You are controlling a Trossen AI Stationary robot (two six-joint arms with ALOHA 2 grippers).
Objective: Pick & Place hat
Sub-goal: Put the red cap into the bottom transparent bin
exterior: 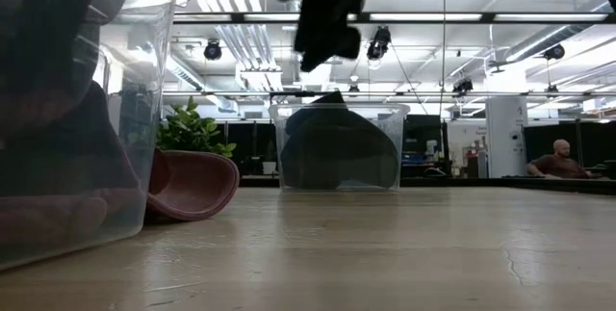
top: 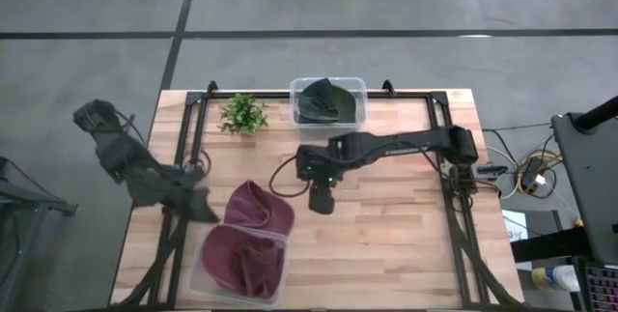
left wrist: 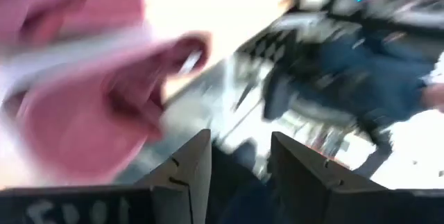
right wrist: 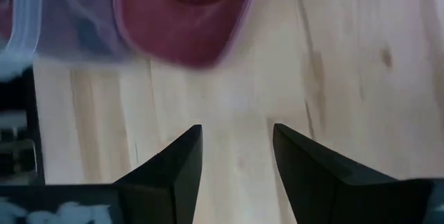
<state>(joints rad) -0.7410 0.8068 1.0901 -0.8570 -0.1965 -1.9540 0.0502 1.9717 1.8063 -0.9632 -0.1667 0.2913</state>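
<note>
A maroon hat (top: 259,206) lies on the wooden table, leaning against the far rim of a clear bin (top: 205,275) that holds more maroon hats (top: 243,262). It also shows in the low view (exterior: 188,184) and in the right wrist view (right wrist: 184,12). My right gripper (top: 321,199) hovers open and empty above the table, just right of this hat; its fingers (right wrist: 177,161) point down at bare wood. My left gripper (top: 200,206) is open and empty at the hat's left side, near the table's left edge. The left wrist view is blurred and shows the maroon hat (left wrist: 90,113) ahead of it.
A second clear bin (top: 359,88) with a dark green hat (top: 326,101) stands at the far edge. A small green plant (top: 243,114) stands to its left. Bare wood (top: 386,244) lies at the right and near side. A person (exterior: 558,162) sits in the room beyond.
</note>
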